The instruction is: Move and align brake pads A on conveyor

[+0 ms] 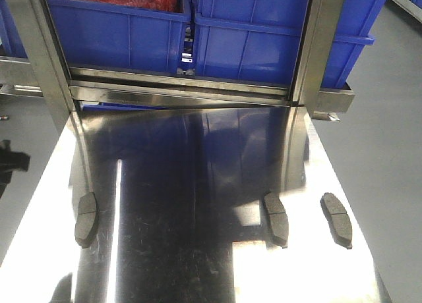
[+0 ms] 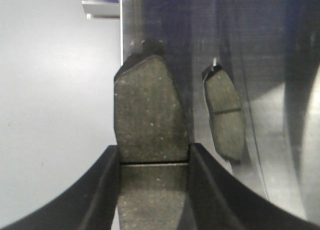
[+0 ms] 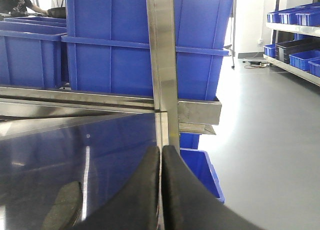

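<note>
Three dark grey brake pads lie on the shiny steel table (image 1: 198,171): one near the left edge (image 1: 86,219), one right of centre (image 1: 275,219), one near the right edge (image 1: 336,219). Part of my left gripper shows at the left edge of the front view; my right one does not. In the left wrist view my left gripper (image 2: 153,152) is shut on a fourth brake pad (image 2: 150,105), its groove level with the fingertips, held over the table's left edge. Another pad (image 2: 225,115) lies on the steel just to its right. My right gripper (image 3: 161,150) is shut and empty above the table's right side, with a pad (image 3: 62,207) at its lower left. The conveyor is the steel table itself.
Blue plastic bins (image 1: 250,33) stand on a steel rack behind the table, between two upright steel posts (image 1: 323,46). A smaller blue bin (image 3: 200,165) sits on the grey floor (image 1: 389,118) off the table's right far corner. More floor lies left of the table (image 2: 50,115).
</note>
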